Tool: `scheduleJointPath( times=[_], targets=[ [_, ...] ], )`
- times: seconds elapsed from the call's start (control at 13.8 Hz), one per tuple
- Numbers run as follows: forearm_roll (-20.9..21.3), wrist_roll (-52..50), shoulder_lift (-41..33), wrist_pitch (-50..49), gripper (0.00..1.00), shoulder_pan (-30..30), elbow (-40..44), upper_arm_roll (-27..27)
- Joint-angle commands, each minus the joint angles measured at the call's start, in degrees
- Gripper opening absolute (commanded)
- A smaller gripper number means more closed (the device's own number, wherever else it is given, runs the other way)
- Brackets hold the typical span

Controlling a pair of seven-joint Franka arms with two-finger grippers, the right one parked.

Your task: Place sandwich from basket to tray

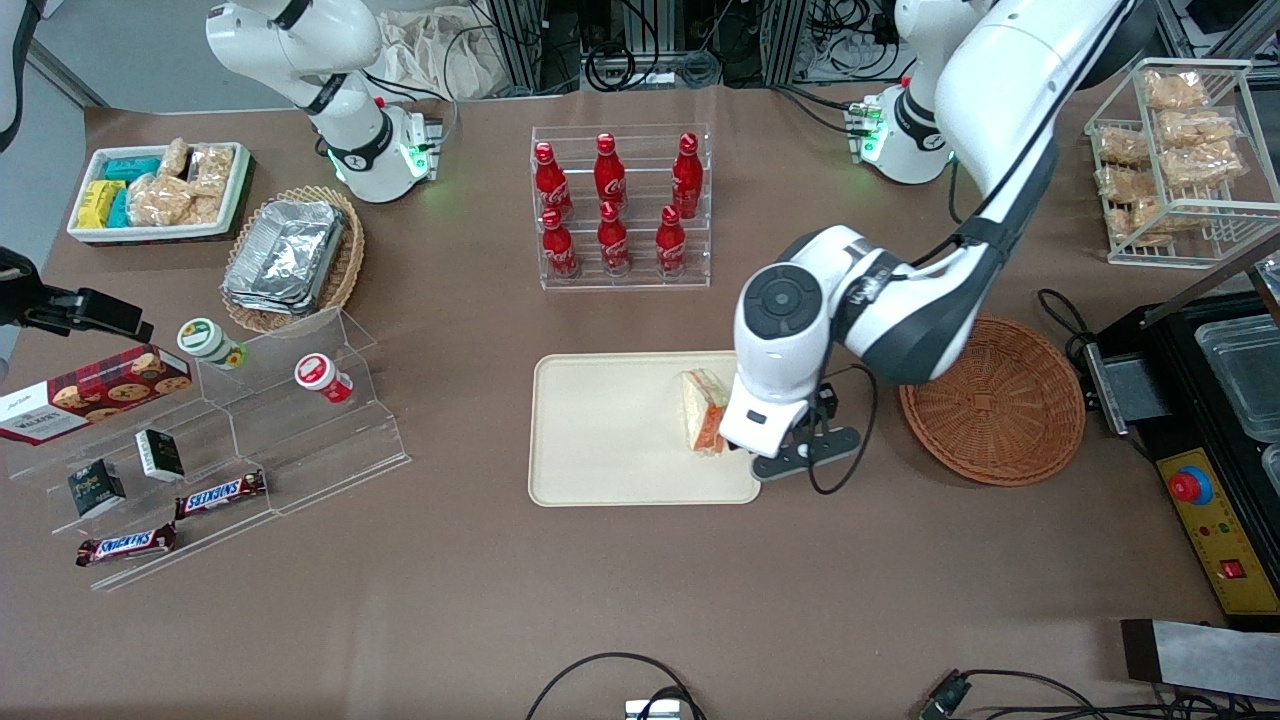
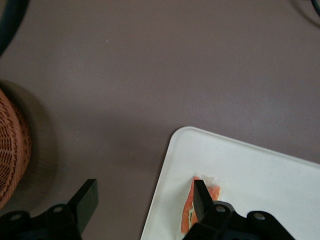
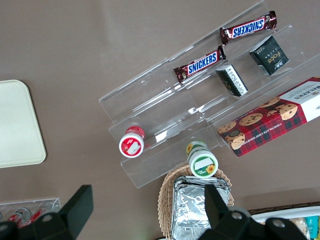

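Observation:
The sandwich [image 1: 703, 412] lies on the cream tray [image 1: 610, 430], close to the tray end that faces the basket; its orange and green filling edge shows. My left gripper [image 1: 755, 445] hangs over that tray end, above and beside the sandwich. In the left wrist view the gripper [image 2: 145, 192] is open, with nothing between its fingers. One finger stands over the brown table and the other overlaps the sandwich [image 2: 188, 216] on the tray [image 2: 260, 180]. The reddish-brown wicker basket [image 1: 990, 400] is empty and sits toward the working arm's end; its rim [image 2: 12, 145] shows too.
A clear rack of red cola bottles [image 1: 620, 210] stands farther from the front camera than the tray. Clear stepped shelves with snacks [image 1: 250, 420], a tan basket of foil containers [image 1: 290, 255] and a white bin [image 1: 160, 190] lie toward the parked arm's end. A black machine [image 1: 1220, 420] stands beside the basket.

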Motion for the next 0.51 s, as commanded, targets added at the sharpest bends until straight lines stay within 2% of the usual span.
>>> scheduleJointPath(
  times=[0.0, 0.07, 0.44],
  targets=[
    [-3.93, 0.06, -4.66, -1.54, 0.97, 4.58, 0.01, -0.14],
    [-4.11, 0.06, -5.98, -1.80, 1.00, 6.08, 0.01, -0.14],
    [-5.70, 0.41, -8.71, -3.38, 1.00, 9.17, -0.52, 0.21]
  ],
)
